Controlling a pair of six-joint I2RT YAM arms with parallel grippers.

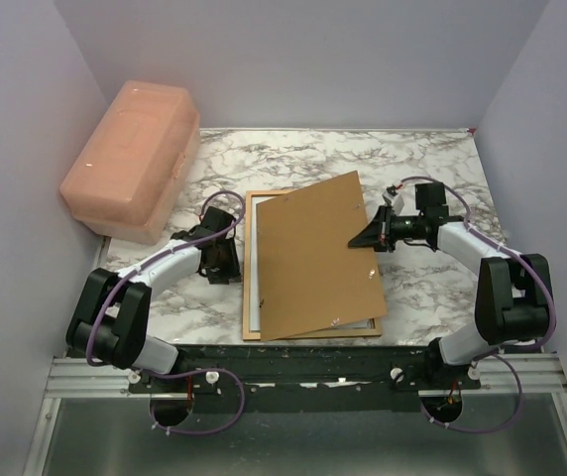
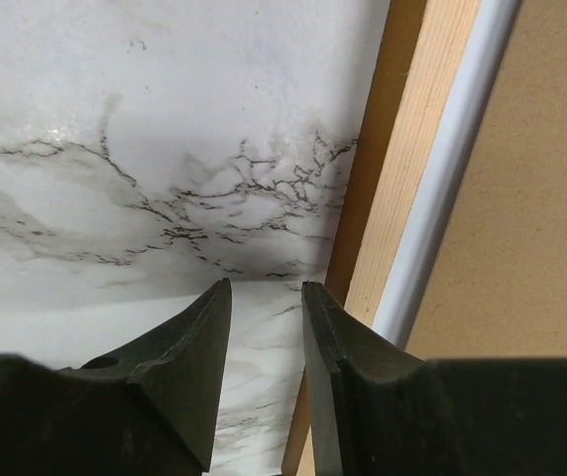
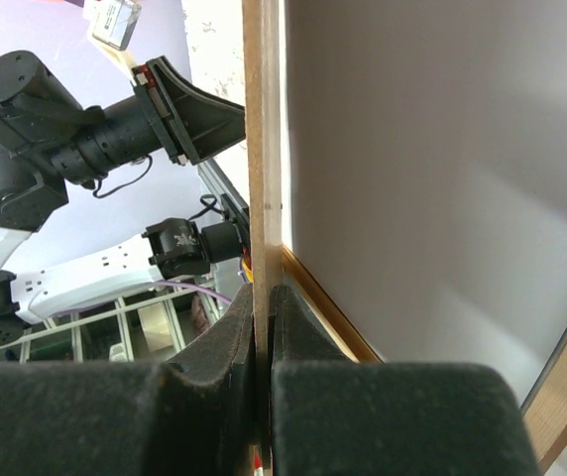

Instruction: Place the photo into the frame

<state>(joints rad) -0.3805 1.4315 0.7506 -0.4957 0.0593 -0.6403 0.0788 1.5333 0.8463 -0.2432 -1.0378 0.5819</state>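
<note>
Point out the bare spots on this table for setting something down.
Bare marble: the far strip of the table beyond the frame, right of the pink box; and the near-right patch between frame and right arm. Crowded: left of the frame, where the left fingers hover.

The backing board sits skewed over the frame, covering most of its opening; only a strip by the left rail is bare. The right gripper, clamped on the board's right edge, blocks that side; the left gripper crowds the table just left of the frame. Bare table lies behind the frame; the pink box fills the rear left corner
</note>
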